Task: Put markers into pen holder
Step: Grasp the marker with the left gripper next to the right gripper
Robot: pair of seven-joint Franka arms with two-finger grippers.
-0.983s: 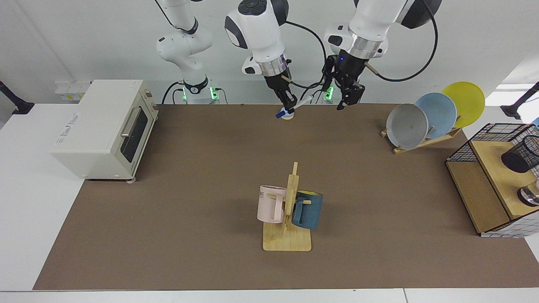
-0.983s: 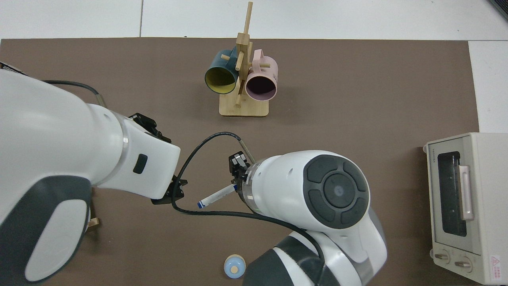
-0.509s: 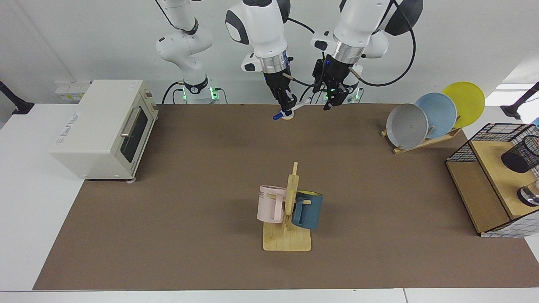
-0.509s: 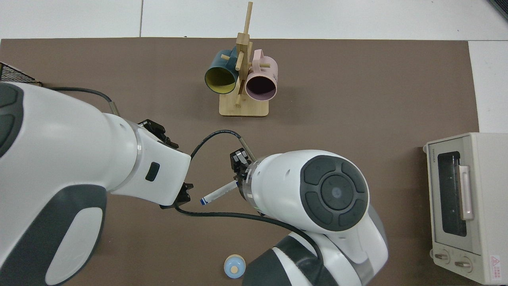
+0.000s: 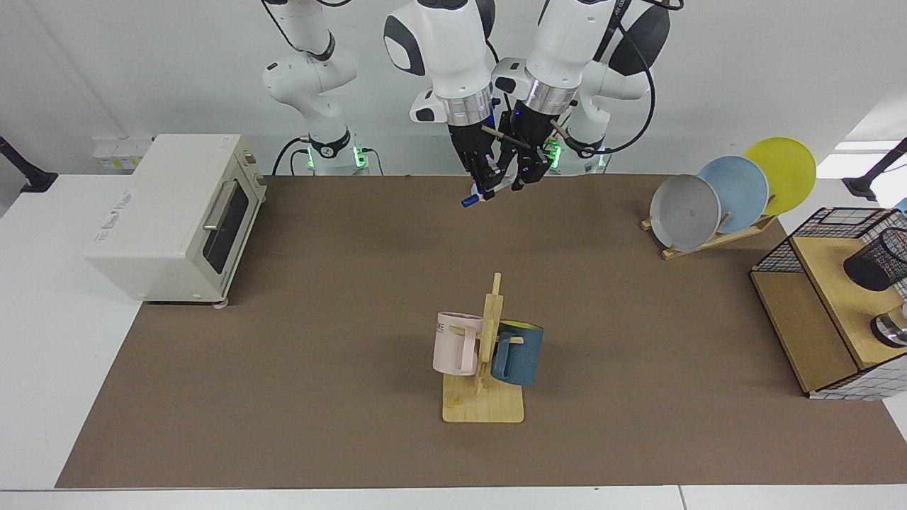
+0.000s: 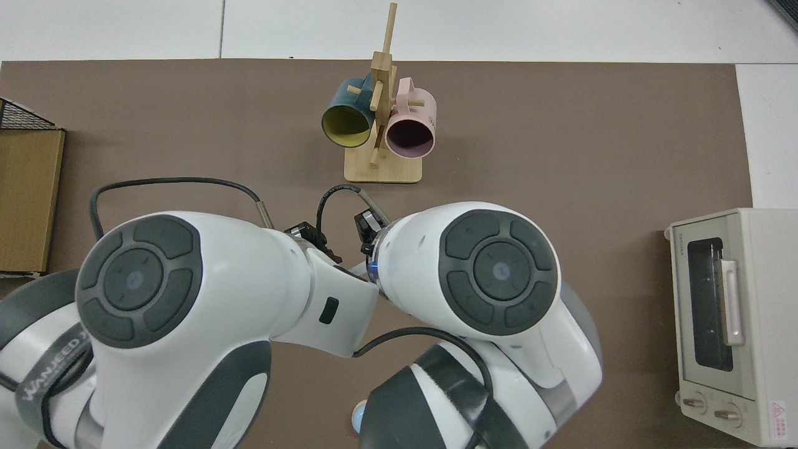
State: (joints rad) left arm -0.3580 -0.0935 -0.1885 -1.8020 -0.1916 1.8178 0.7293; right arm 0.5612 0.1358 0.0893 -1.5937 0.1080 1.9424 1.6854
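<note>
Two grippers crowd one marker (image 5: 479,196): my right gripper (image 5: 485,185) clamps it, left gripper (image 5: 525,175) spread beside. Misaligned handover drops it, far from pen holder (image 5: 876,261).

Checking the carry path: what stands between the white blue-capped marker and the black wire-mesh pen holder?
Facing view: the left gripper beside the marker, held by the right gripper, then the wooden plate rack.

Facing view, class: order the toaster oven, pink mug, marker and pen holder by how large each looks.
1. Toaster oven.
2. Pink mug.
3. Pen holder, cut off by the frame edge, so its rank against the mug is unsure.
4. Marker, partly hidden.
</note>
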